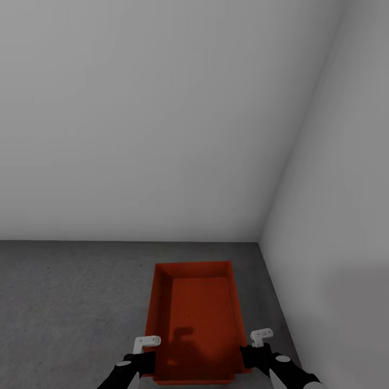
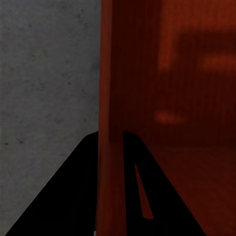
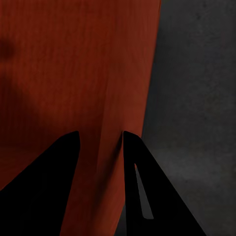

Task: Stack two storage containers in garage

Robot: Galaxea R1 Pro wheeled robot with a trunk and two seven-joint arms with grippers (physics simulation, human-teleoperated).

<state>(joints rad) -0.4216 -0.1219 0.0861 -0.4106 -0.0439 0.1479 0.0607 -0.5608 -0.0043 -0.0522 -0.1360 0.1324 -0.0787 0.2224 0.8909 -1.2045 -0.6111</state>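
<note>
An orange-red bin point(image 1: 197, 319) looks like matt plastic, its walls and bottom finely ribbed, with soft shadows and no shine. The floor point(image 1: 70, 302) beneath is rough, speckled grey concrete, dull and grainy. The walls point(image 1: 162, 108) are smooth, plain pale grey, flat like paint. The grippers' fingers point(image 2: 64, 196) look matt black, smooth; small white glossy-looking pieces point(image 1: 147, 341) sit above them.

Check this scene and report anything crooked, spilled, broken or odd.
Nothing stands out. The orange-red container sits straight and empty near the wall corner over the grey concrete floor. Each wrist view shows a claw astride a side wall: left claw, right claw. No damage visible.
</note>
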